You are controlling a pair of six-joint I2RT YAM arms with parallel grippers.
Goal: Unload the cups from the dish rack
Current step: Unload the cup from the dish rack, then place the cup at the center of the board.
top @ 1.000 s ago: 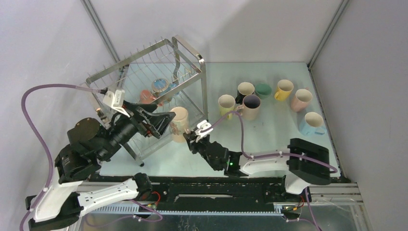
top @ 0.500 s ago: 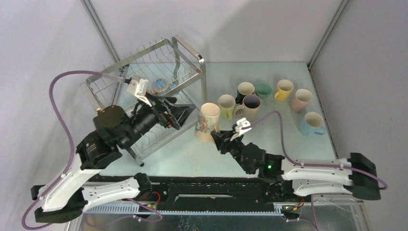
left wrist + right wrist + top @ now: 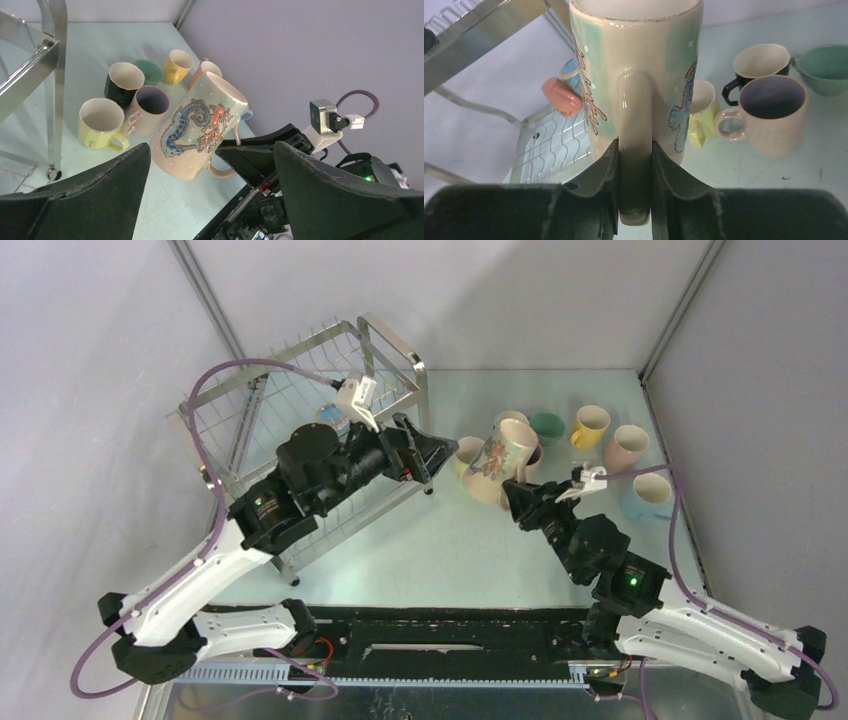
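Right fingers (image 3: 676,177): clamped on either side of the loop handle (image 3: 634,125) of the beige patterned cup (image 3: 634,50). Cup tilted, lifted clear of the worktop (image 3: 450,550), just above the lime cup (image 3: 102,122) and the beige cup (image 3: 122,80) with the lilac inside.

Left fingers (image 3: 90,200): apart, nothing between, just beside the corner post of the dish rack (image 3: 290,400).

In the rack: light blue cup (image 3: 328,417), orange-red cup (image 3: 561,96).

Grouped on the worktop right of the rack: green cup (image 3: 147,70), yellow cup (image 3: 177,62), pink cup (image 3: 627,445).
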